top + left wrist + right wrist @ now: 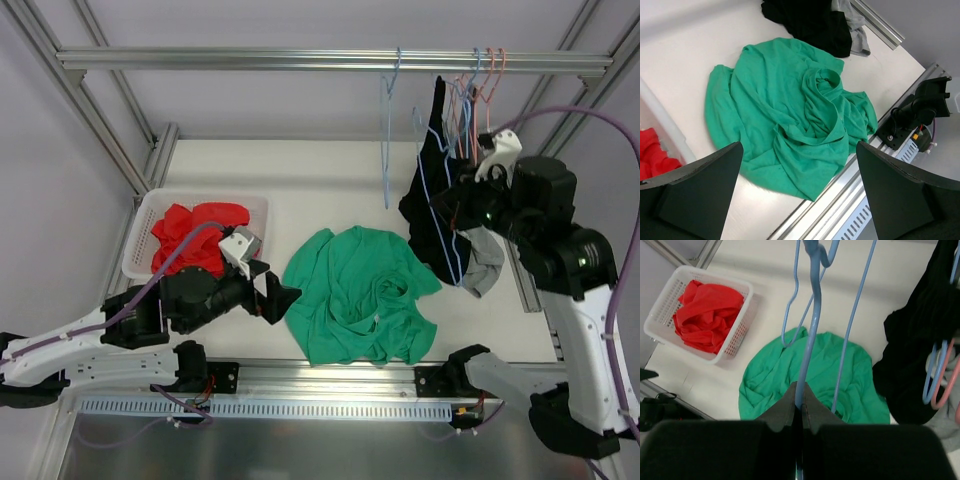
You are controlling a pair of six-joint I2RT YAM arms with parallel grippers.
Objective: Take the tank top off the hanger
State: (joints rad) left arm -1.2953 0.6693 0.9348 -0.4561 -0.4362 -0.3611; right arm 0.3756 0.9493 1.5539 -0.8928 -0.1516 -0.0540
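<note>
A green tank top lies crumpled on the table, off any hanger; it also shows in the left wrist view and the right wrist view. My right gripper is shut on the stem of a bare blue hanger, held above the table by the rail's right end. My left gripper is open and empty, hovering just left of the green tank top's near edge.
A black garment and a grey one hang beside my right gripper. More blue and pink hangers hang on the rail. A white basket holds red clothes at the left.
</note>
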